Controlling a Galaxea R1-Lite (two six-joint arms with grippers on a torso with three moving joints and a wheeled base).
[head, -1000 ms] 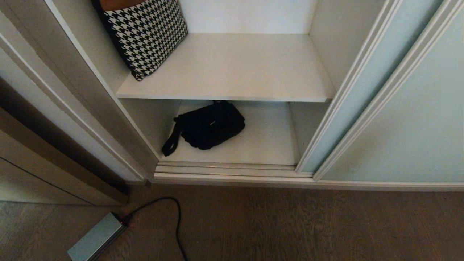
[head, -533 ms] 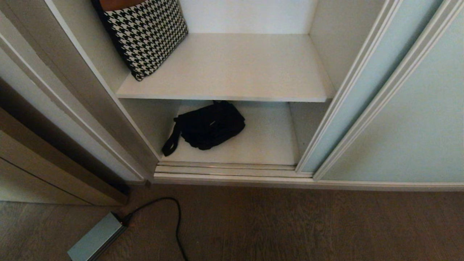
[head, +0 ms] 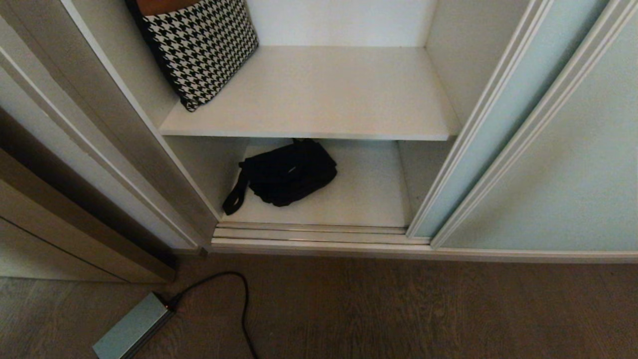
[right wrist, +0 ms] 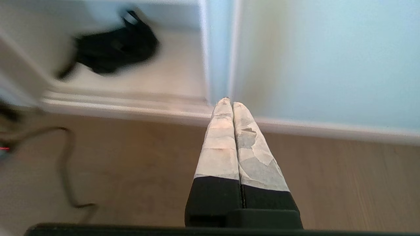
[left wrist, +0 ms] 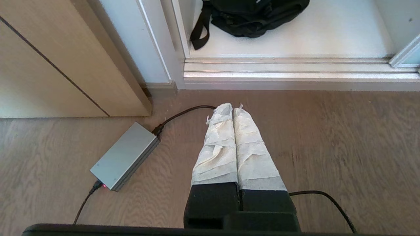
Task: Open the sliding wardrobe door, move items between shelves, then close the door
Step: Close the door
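Head view: black bag (head: 286, 172) on lower shelf (head: 369, 199) (both grippers (left wrist: 228, 108) (right wrist: 228, 102) pinched closed, empty)

Brown wood-grain floor (head: 398, 309), pale wooden cabinet (left wrist: 49, 65) apparently beside the wardrobe.

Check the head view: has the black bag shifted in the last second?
No. The black bag lies in the same spot on the lower shelf, just behind the floor track.

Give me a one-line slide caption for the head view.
Open wardrobe: checked cushion leaning on the upper shelf, black bag on the lower shelf, door slid right.
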